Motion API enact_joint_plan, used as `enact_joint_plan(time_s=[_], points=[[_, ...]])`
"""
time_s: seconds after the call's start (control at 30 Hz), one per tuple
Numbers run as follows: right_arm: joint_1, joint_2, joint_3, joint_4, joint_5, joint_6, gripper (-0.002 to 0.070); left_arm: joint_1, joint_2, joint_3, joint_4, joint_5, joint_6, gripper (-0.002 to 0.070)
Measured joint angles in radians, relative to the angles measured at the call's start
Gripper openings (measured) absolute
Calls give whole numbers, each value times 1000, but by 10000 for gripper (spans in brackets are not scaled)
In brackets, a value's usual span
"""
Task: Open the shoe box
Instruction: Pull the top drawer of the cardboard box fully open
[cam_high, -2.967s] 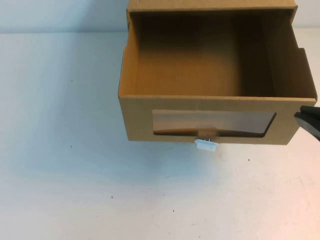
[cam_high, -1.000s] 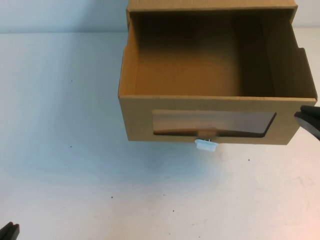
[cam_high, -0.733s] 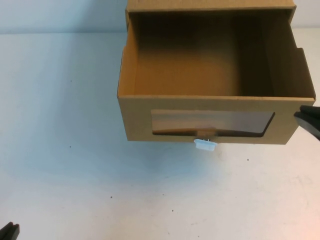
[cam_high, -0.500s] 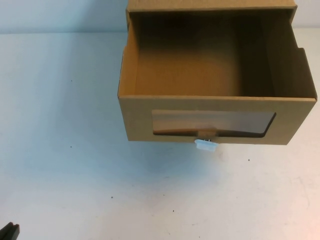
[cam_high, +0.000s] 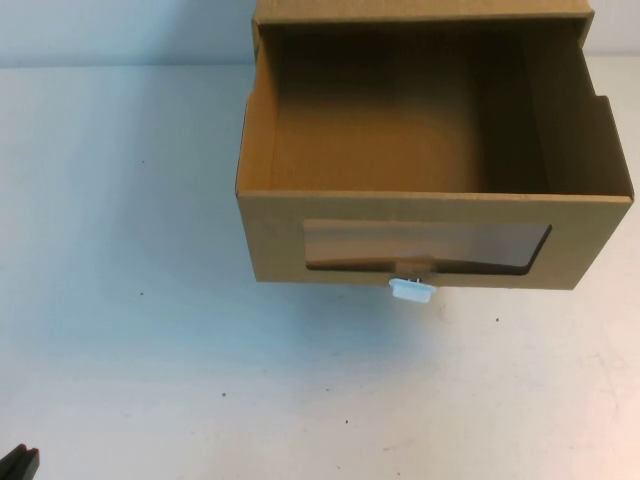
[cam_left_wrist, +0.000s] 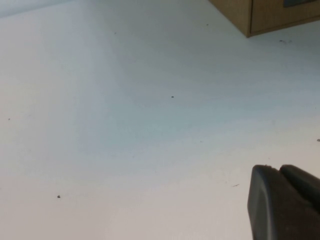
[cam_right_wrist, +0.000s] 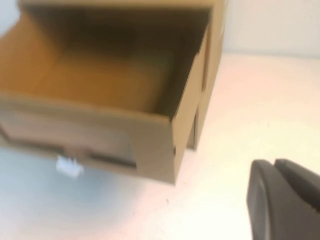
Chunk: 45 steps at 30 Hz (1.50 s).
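High view: the white counter (cam_high: 150, 330) fills most of the picture. The cardboard shoe box (cam_high: 420, 130) lies at its far side, right of the middle. It is the drawer kind. Its outer sleeve (cam_high: 420, 10) sits at the far edge of the picture, and the drawer (cam_high: 270, 240) stands drawn well out of it toward the robot, so the empty brown inside shows from above. The drawer's front panel carries a wide clear window (cam_high: 425, 243), and a small white pull tab (cam_high: 411, 290) sticks out just under the middle of the window.

The left gripper (cam_high: 18, 465) shows only as a dark tip at the near left corner of the counter, well apart from the box. In the left wrist view the left gripper (cam_left_wrist: 279, 172) hangs over bare counter with its jaws pressed together and nothing between them. Only one lower corner of the shoe box (cam_left_wrist: 250, 17) shows there, far off.

The right gripper (cam_right_wrist: 275, 167) is out of the high view. The right wrist view shows its jaws closed and empty. It is off the box's right side, near the drawer's front right corner, and clear of the cardboard. The pull tab (cam_right_wrist: 69, 167) lies well away from it, along the front panel.
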Motion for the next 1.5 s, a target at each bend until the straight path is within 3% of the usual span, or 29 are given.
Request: enact_joint_plan(time_s=[0.13,0.27,0.43,0.7,1.5], points=[[-6,34,24,21,-17,-122,-14,0,0,0,0,0,0,-5],[-72,18,199,20,-284,-158,-13,0,0,0,0,0,0,-6],[-215,-185,511,16,-523,-158,-13,0,0,0,0,0,0,-6],[-360,-453,883,39,-531,-158,-13,0,-2,0,0,2,0,-6],[-382,-455,911,139,-496,-161,-14,0,-2,0,0,5,-2,-6]])
